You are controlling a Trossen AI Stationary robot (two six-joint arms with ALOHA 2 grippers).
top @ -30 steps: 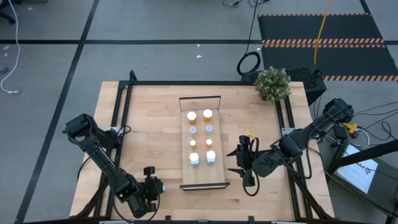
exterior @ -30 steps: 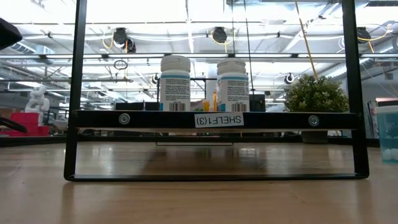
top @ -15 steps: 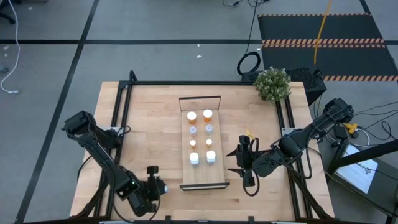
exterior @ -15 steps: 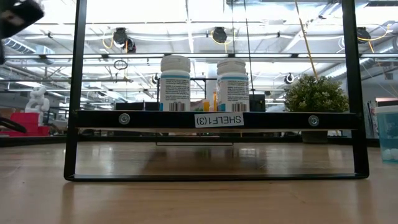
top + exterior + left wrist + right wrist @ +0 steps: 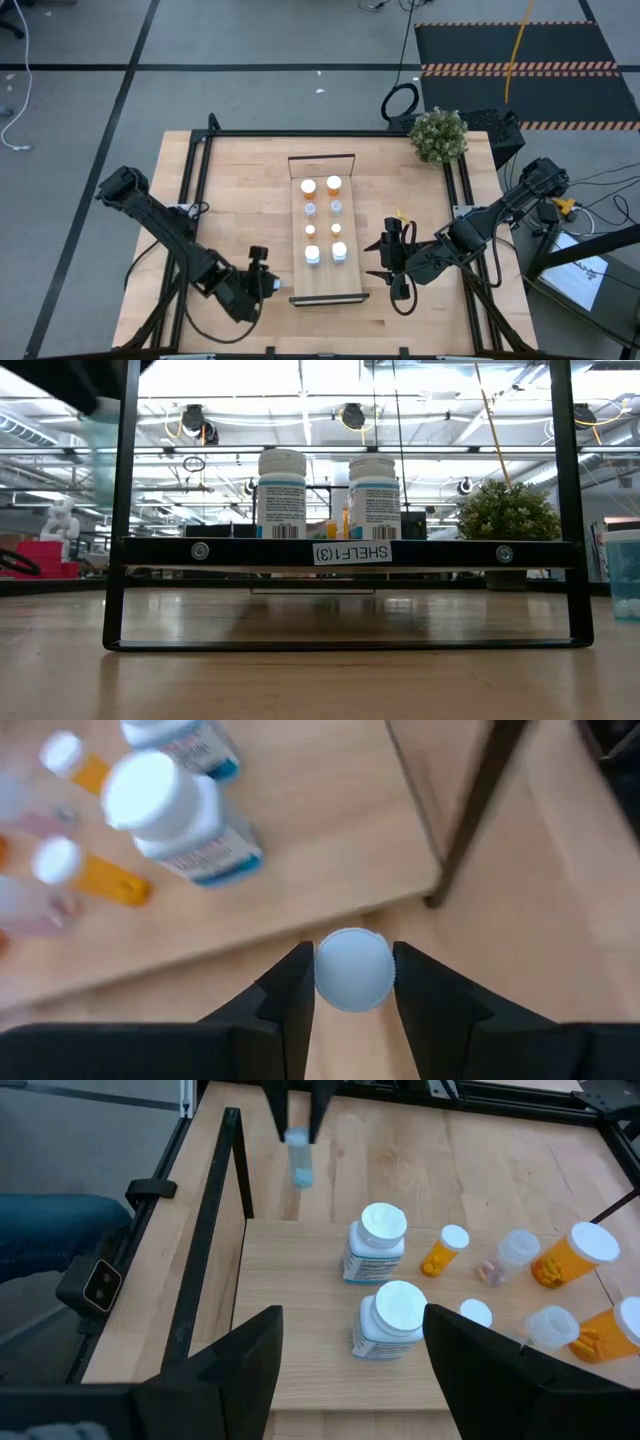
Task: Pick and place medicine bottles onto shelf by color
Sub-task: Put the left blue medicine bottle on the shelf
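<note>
High view: the left hand [image 5: 268, 284] hovers by the shelf's [image 5: 327, 285] near left corner; eight bottles stand on the shelf in pairs. Low view: the shelf rail's label [image 5: 351, 553], seen reversed, reads "SHELF1(3)". Left wrist view: fingers [image 5: 292, 1000] pinch a pale blue bottle [image 5: 353, 970]. Right wrist view: the right hand [image 5: 350, 1342] waits, wide apart, holding nothing.

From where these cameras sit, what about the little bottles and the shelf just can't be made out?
- Held bottle: the left wrist view shows only its cap between the left gripper fingers; body hidden.
- Same bottle in the right wrist view: blurred, label unreadable.
- Shelf rows in the low view: two white bottles block those behind.
- Bottle labels in the high view: too small.
- Right gripper: empty, waiting beside the shelf.
</note>
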